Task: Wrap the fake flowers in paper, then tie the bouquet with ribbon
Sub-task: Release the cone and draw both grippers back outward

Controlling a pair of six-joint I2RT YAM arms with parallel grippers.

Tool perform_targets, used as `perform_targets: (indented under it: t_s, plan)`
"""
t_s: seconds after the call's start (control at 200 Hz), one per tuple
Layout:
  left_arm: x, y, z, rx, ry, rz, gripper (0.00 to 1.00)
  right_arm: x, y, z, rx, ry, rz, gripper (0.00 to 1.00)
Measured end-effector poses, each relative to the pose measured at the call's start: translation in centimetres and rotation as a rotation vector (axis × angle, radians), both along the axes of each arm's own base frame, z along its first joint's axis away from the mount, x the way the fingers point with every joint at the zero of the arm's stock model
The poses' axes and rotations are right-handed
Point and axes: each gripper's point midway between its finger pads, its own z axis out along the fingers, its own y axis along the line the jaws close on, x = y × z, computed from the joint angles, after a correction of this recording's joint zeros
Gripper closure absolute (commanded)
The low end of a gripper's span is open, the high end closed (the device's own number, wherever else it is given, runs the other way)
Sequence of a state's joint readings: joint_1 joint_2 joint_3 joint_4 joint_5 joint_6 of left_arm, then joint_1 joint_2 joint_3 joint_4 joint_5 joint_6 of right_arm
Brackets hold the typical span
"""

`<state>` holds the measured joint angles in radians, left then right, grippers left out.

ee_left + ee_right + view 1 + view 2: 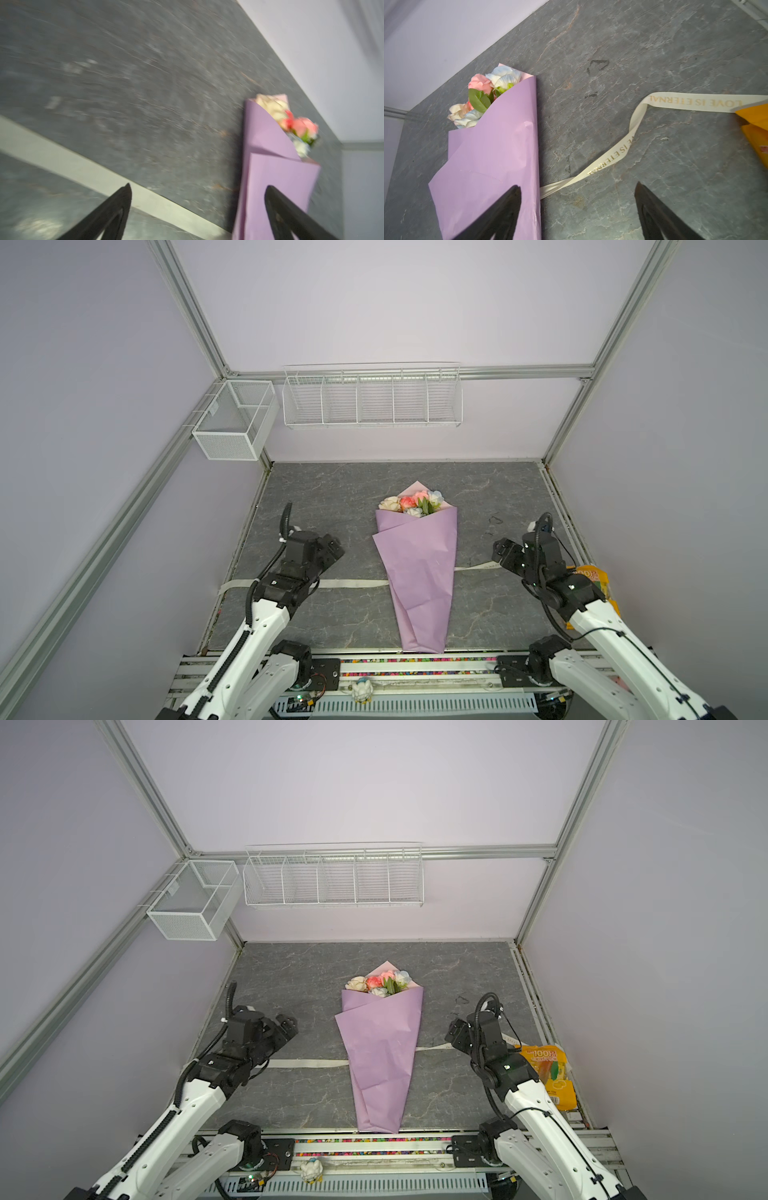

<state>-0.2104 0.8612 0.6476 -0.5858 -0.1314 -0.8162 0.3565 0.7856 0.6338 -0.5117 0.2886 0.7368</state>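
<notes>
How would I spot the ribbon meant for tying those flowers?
Start at the grey stone-look tabletop and find the lilac paper cone of flowers lying in its middle. A flat cream ribbon runs crosswise under the cone's lower half, sticking out on both sides. Unlike anything nearby, it carries gold lettering reading LOVE IS ETERNAL.

Robot lab cell, aluminium frame (519,372), plain lilac walls (395,302), wire baskets (372,402), grey slate-look tabletop (332,506)

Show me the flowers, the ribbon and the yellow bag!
bouquet of fake flowers (415,568): a top view, lilac wrap.
ribbon (610,161): right wrist view, printed stretch.
yellow bag (552,1077): a top view, its front.
</notes>
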Motion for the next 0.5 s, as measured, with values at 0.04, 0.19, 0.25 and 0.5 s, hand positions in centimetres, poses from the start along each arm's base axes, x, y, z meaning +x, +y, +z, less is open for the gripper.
perform_targets:
  t_s: [0.04, 0.19, 0.25, 0.5]
  plan:
    - [-0.3, 2.1, -0.7, 0.029, 0.053, 0.061, 0.0, -0.2, -0.3, -0.2, -0.013, 0.013, -0.01, 0.09]
    - [-2.1, 7.3, -4.1, 0.075, 0.275, 0.23, 0.08, -0.6, -1.1, -0.9, -0.078, 0.11, -0.03, 0.07]
    - [-2.6, 8.1, -5.2, 0.071, 0.346, 0.264, 0.11, -0.4, -1.2, -0.6, -0.101, 0.141, -0.035, 0.07]
    - [-0.9, 8.8, -6.6, 0.031, 0.46, 0.319, 0.16, 0.9, -0.4, -0.3, -0.133, 0.198, 0.004, 0.07]
